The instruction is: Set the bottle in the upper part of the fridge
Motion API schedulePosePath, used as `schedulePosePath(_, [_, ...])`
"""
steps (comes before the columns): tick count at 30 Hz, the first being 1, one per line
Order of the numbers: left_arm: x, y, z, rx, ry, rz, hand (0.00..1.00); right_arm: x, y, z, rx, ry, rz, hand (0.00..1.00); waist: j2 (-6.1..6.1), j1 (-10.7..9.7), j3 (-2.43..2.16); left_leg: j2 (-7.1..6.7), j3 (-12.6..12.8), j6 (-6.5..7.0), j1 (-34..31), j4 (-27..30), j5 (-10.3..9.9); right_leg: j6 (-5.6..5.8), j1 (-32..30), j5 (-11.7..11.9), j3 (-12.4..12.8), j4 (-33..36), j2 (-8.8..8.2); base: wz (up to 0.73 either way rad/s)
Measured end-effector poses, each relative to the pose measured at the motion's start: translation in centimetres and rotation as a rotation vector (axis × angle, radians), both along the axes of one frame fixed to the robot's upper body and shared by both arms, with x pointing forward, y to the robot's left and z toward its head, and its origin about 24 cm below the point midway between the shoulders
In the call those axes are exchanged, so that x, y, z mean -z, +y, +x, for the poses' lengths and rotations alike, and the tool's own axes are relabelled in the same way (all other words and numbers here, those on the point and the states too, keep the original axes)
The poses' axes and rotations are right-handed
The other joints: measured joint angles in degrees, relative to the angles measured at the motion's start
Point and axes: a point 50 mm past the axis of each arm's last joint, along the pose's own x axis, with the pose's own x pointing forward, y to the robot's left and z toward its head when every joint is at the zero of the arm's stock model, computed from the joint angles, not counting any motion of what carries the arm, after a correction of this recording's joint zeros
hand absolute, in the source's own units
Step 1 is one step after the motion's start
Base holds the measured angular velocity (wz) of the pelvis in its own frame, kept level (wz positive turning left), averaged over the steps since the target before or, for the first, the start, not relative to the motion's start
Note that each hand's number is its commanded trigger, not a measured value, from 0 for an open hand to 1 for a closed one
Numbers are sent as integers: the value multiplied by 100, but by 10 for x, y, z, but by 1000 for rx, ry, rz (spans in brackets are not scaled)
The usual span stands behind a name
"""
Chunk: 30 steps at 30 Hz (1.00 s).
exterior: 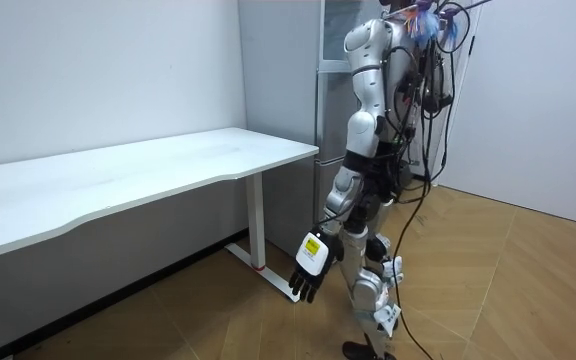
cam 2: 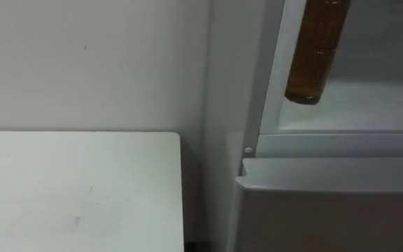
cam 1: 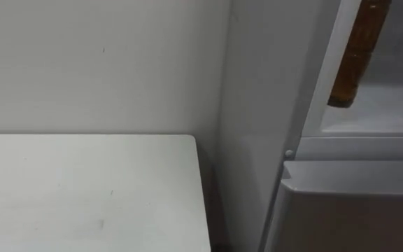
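- Seeing the brown translucent bottle hanging base-down and slightly tilted inside the open upper compartment of the pale grey fridge, over its white shelf.
- I'm not managing to tell what is gripping it; its top is running off the frame.
- Left hand is hanging slack by the leg, fingers relaxed, holding nothing.
- Robot is standing at the fridge, with the white rectangular table on its left.

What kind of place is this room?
Probably a plain indoor room, perhaps a test space set up like a home: a white table stands by a grey wall, with a fridge beside it, on a wood floor.
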Motion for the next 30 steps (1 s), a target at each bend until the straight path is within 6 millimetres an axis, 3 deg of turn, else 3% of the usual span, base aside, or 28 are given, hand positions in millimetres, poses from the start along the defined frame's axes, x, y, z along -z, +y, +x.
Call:
schedulePosePath(2, [0, 0, -1, -2, 5, 1, 0, -2, 3, 2, -17, 5, -21, 0, 0, 44, 0, 1, -4, 0, 13, 1, 0, 0, 21, 0, -5, 5, 1, 2])
schedulePosePath(5, [-1, 3, -3, -1, 16, 6, 0, -28, 17, 7, -82, -88, -145, 0, -34, 79, 4, 9, -10, 0, 30, 11, 0, -3, 54, -8, -19, -17, 6, 6])
schedulePosePath(7, [-2, 6, -3, 24, 26, 13, 0, -41, 27, 11, -146, -123, -244, 0, -123, 94, 29, 26, -44, -1, 37, 22, 0, -9, 70, -3, -40, -65, 24, 9])
schedulePosePath(12, [-1, 3, -2, 67, 40, 1, 0, -44, 34, 16, -228, -99, -285, 0, -194, 181, 12, 64, -162, -1, 41, -11, -2, 11, 287, 156, -163, -343, 65, 11])
schedulePosePath(17, [0, 1, -2, 93, 56, -4, 0, -36, 46, 26, -313, -74, -265, 0, -101, 217, -2, 94, -161, 0, 36, -22, -3, -1, 323, 228, -175, -430, 95, 1])
schedulePosePath(22, [2, -4, -2, 104, 69, -19, 0, -35, 61, 35, -411, -50, -283, 0, 159, 236, -33, 97, -153, -1, 106, -20, -2, -3, 384, 226, -173, -416, 96, -1])
schedulePosePath(30, [3, -8, -1, 118, 78, -26, 0, -30, 72, 43, -530, 13, -283, 0, 232, 259, -24, 96, -143, -2, 111, -2, -2, -11, 370, 223, -160, -413, 94, 0])
